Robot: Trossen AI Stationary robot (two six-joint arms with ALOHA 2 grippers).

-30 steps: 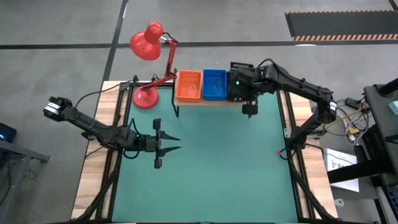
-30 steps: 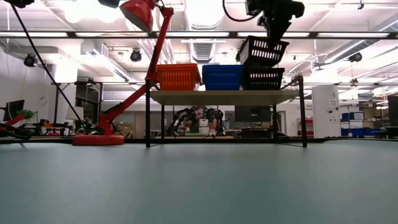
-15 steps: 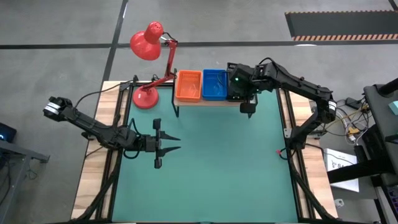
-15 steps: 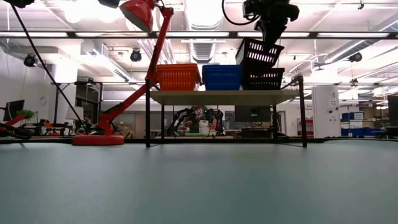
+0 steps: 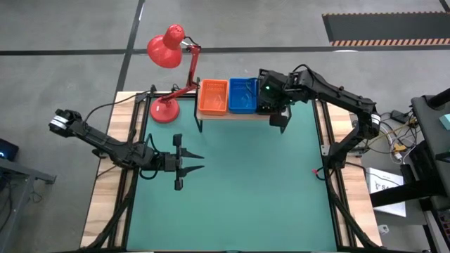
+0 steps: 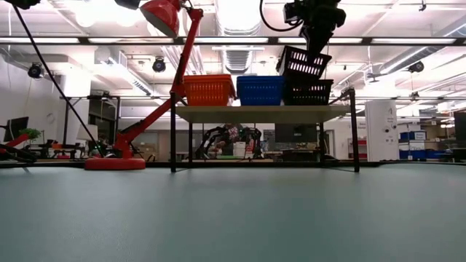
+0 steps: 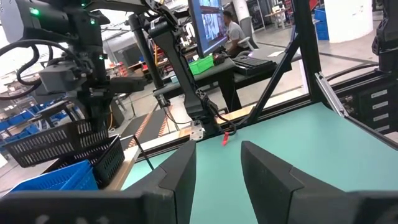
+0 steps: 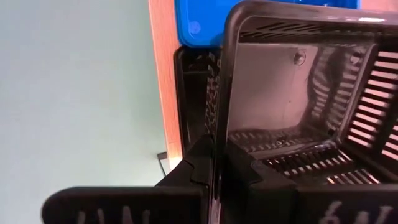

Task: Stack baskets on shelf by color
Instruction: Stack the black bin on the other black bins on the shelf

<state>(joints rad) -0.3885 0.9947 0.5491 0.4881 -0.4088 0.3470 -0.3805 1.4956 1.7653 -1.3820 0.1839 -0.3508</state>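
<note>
Taking the light-wood shelf (image 5: pixel 235 116) as the landmark: well in front of it and off to its left end, the left tool (image 5: pixel 195 162) hovers over the green counter (image 5: pixel 239 197) with its fingers (image 7: pixel 177 180) parted and nothing between them. A red desk lamp (image 5: pixel 166 49) stands just beside the shelf's left end. On the shelf sit an orange-red basket (image 6: pixel 208 90), then a blue basket (image 6: pixel 260 90) at the middle, then a black basket (image 6: pixel 307 92) at the right end (each may be a nested stack; the low view does not settle it). Above that right end, the right tool (image 8: pixel 217 163) is clamped on the wall of a tilted black basket (image 6: pixel 302 63), its lower end down at the rim of the one below.
</note>
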